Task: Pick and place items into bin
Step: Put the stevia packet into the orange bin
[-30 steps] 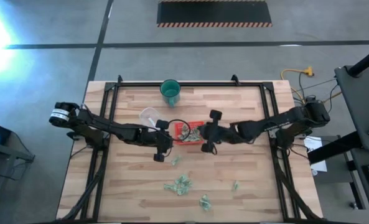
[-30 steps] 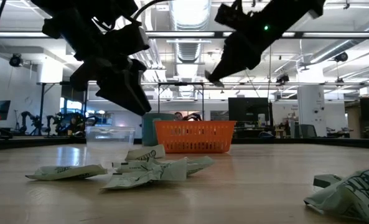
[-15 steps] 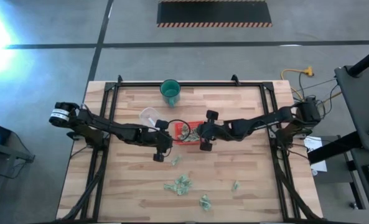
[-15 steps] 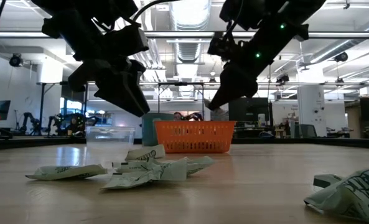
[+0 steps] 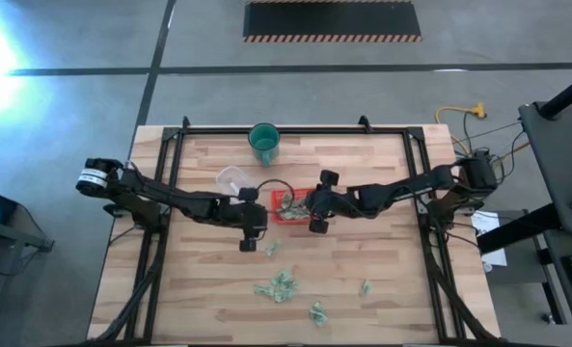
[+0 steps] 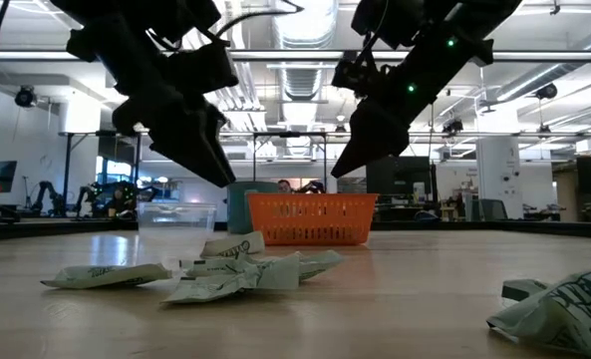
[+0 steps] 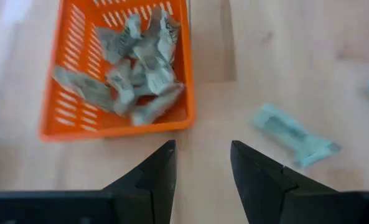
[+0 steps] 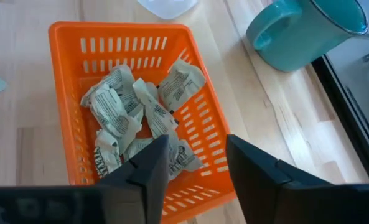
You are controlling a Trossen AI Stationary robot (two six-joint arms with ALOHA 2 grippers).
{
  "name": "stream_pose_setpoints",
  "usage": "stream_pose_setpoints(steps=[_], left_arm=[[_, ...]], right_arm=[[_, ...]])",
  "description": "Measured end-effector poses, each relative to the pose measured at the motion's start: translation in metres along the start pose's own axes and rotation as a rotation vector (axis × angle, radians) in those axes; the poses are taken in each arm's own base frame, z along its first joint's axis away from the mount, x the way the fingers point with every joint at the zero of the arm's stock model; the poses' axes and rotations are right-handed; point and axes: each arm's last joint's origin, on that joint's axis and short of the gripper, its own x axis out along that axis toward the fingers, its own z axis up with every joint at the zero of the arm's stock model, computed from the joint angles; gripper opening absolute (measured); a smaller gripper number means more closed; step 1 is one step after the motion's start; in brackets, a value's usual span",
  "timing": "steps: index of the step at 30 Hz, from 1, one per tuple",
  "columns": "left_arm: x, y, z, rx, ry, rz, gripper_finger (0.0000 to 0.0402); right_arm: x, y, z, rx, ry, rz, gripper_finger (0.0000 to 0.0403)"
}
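Observation:
The bin [image 5: 287, 205] is a shallow orange-red slotted tray near the table's middle, with several pale-green crumpled items [image 8: 140, 115] lying in it. More items lie loose on the table nearer the front edge [image 5: 278, 286], one of them [image 7: 294, 134] close to my left gripper. My right gripper [image 8: 196, 152] hangs open above the bin's right end [image 5: 310, 207], with nothing between its fingers. My left gripper [image 7: 203, 155] hovers open above bare wood just front-left of the bin [image 5: 255, 222], also with nothing between its fingers.
A green cup [image 5: 264, 142] stands near the far edge behind the bin. A clear rectangular container [image 5: 231, 179] sits left of the bin, behind my left arm. Loose items [image 5: 316, 311] [image 5: 364, 287] are scattered across the front half of the table.
My right gripper has come down and toward the table's left until it hangs over the bin, and it has opened there. My left gripper has stayed where it was and rolled a little at the wrist.

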Motion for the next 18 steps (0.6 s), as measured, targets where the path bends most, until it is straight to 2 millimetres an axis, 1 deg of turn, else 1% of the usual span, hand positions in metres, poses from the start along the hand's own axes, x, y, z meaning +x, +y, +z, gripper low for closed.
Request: stream_pose_setpoints(steps=[3,5,9,14,18], left_arm=[[0.002,-0.005,-0.001,-0.123,0.016,-0.118,0.0135],[0.003,-0.012,-0.004,-0.151,0.040,-0.177,0.0135],[0.008,-0.028,-0.008,-0.110,0.063,-0.210,0.0135],[0.012,-0.042,-0.012,-0.071,0.086,-0.230,0.0135],[0.011,-0.049,-0.013,-0.053,0.077,-0.184,0.0134]], right_arm=[[-0.004,-0.002,0.001,-0.001,-0.005,0.000,0.0159],[-0.008,-0.003,0.002,0.003,-0.004,0.001,0.0161],[-0.022,-0.005,0.003,0.024,0.003,0.009,0.0158],[-0.045,-0.001,0.006,0.030,-0.016,0.040,0.0148],[-0.066,0.004,0.006,0.035,-0.038,0.075,0.0141]])
